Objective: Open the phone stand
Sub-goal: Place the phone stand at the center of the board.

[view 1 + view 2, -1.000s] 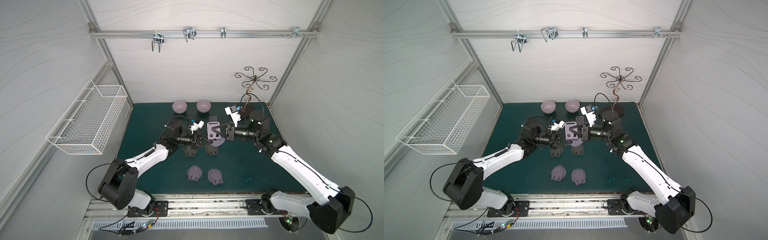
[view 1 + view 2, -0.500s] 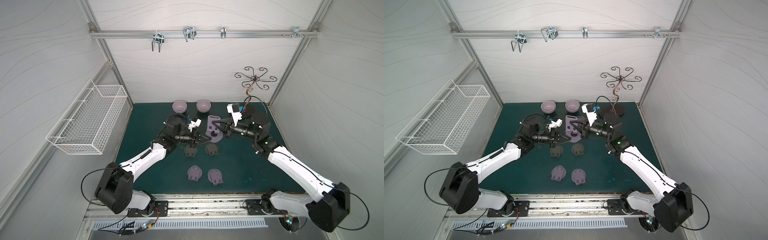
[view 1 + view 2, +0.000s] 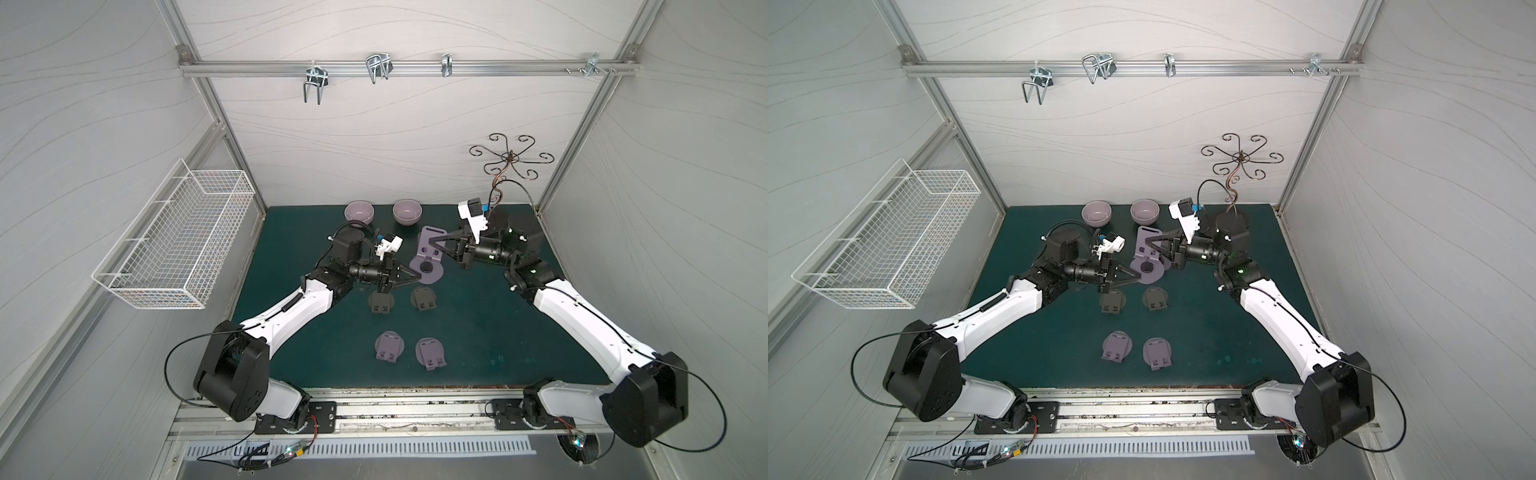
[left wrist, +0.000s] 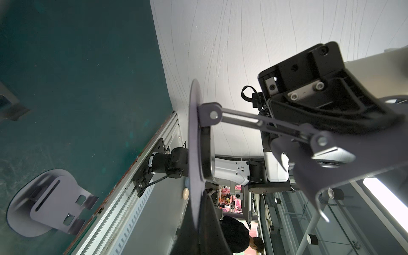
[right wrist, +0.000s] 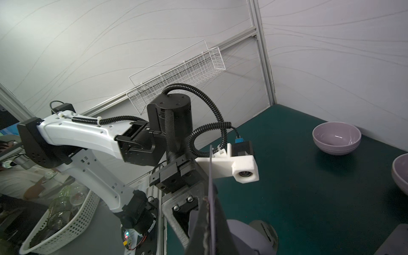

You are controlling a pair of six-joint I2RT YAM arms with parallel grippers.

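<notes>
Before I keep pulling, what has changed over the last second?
The right gripper pulled its end of the stand toward the back wall. The left gripper followed a little, so the stand looks more unfolded. Both stay shut on it and nothing was let go. The four folded stands and the two bowls have not moved.

phone stand (image 3: 424, 250) carried farther back, left gripper (image 3: 418, 272) and right gripper (image 3: 431, 242) both shifted back with it
</notes>
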